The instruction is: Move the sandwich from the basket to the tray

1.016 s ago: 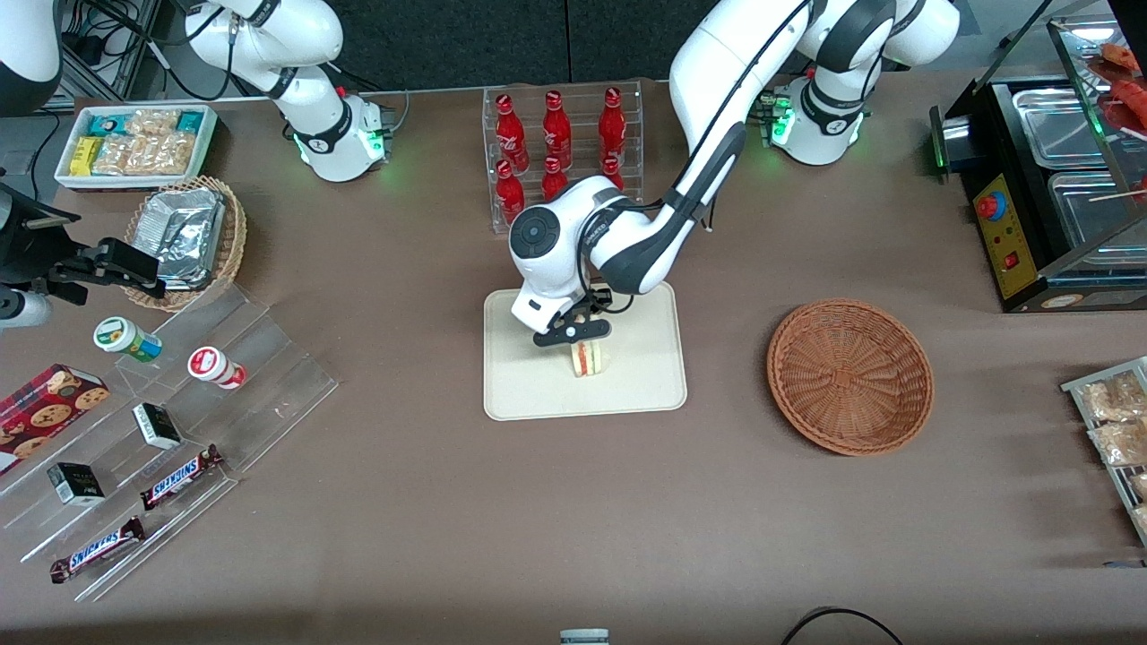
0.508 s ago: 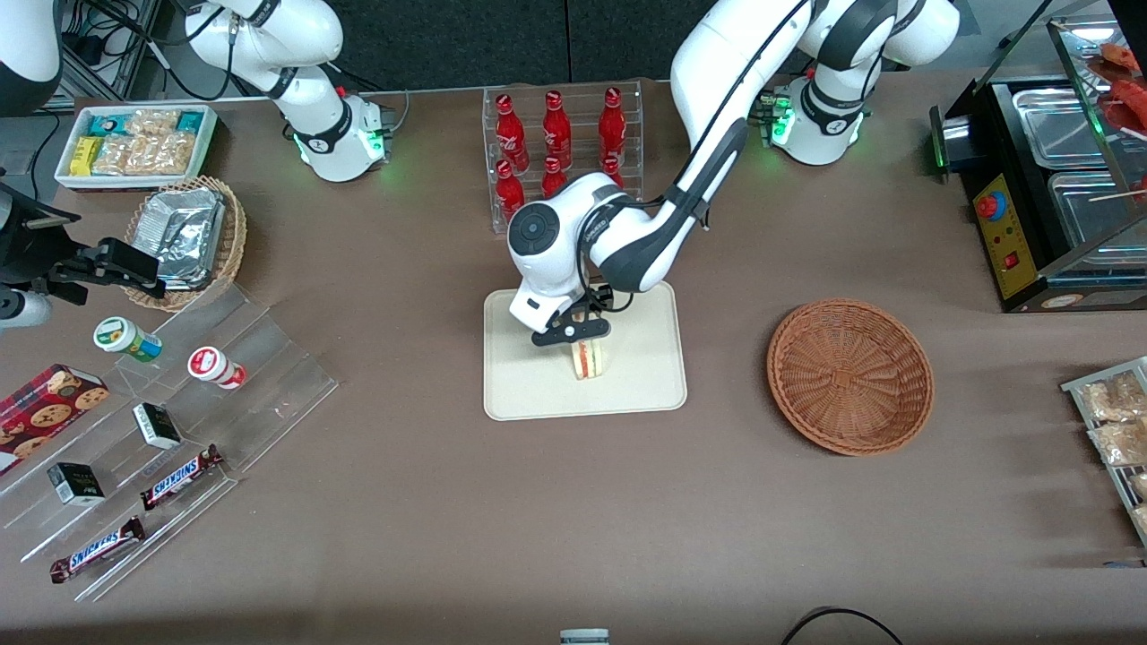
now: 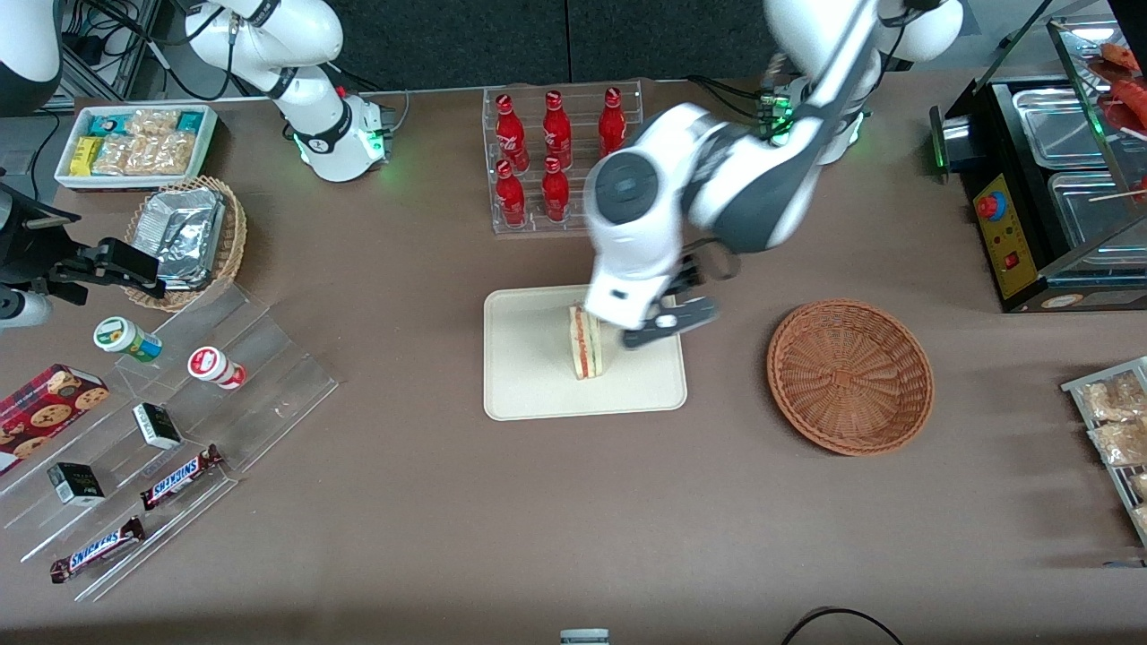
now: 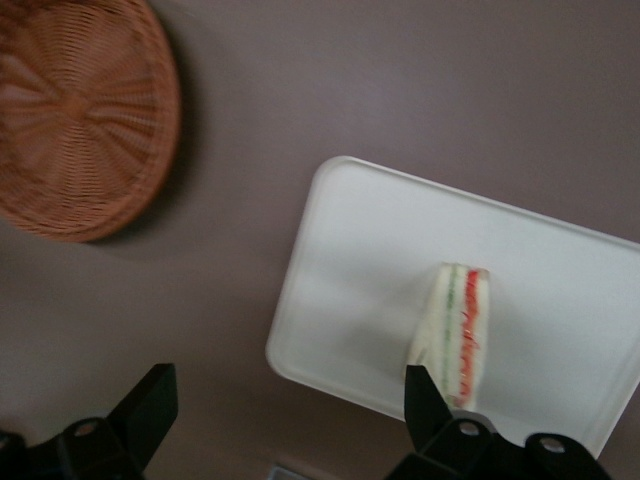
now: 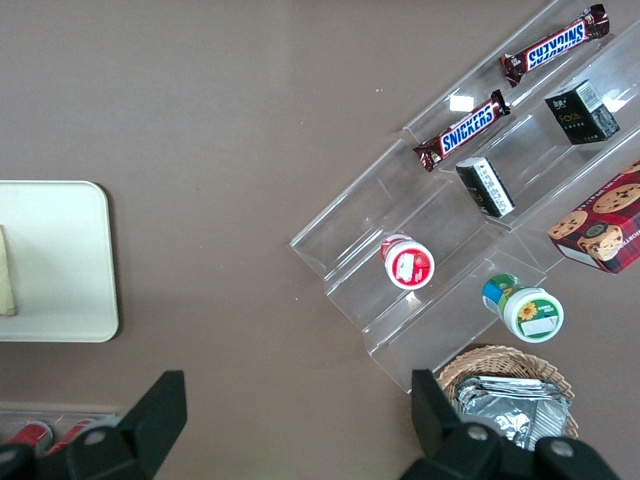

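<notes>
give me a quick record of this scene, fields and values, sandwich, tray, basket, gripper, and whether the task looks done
sandwich: standing on edge on the tray, filling stripes visible
tray: cream, holds only the sandwich
basket: empty, beside the tray toward the working arm's end of the table
gripper: fingers open, raised above the tray's edge, holding nothing, apart from the sandwich
task status: sandwich appears placed and released

"SNICKERS" on chocolate bars (image 5: 469,129)

woven wicker basket (image 3: 849,376); smooth matt tray (image 3: 529,376)
</notes>
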### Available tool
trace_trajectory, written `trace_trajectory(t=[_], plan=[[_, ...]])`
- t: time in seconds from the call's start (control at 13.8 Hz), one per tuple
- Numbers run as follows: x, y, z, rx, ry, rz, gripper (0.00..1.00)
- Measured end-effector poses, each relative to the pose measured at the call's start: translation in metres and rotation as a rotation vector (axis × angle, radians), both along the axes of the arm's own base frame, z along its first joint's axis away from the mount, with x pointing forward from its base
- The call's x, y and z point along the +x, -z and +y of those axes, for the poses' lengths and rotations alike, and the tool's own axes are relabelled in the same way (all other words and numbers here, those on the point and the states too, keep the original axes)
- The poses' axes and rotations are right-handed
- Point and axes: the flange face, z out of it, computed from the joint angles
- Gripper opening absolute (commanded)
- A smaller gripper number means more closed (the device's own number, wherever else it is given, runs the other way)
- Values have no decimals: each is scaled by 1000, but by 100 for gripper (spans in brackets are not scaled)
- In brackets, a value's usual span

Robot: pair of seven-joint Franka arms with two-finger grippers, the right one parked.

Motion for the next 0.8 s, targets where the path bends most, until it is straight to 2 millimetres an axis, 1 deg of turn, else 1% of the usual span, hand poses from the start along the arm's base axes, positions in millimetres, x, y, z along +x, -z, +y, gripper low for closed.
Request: trace_trajectory(t=[0.07, 0.22, 0.44, 0.65, 0.8], plan=[[6, -19, 25, 2, -9, 6, 100], [14, -51, 75, 6, -8, 27, 100], [20, -90, 147, -4, 60, 75, 100], [21, -115, 209, -27, 143, 113, 100], [21, -123, 246, -51, 203, 137, 100]])
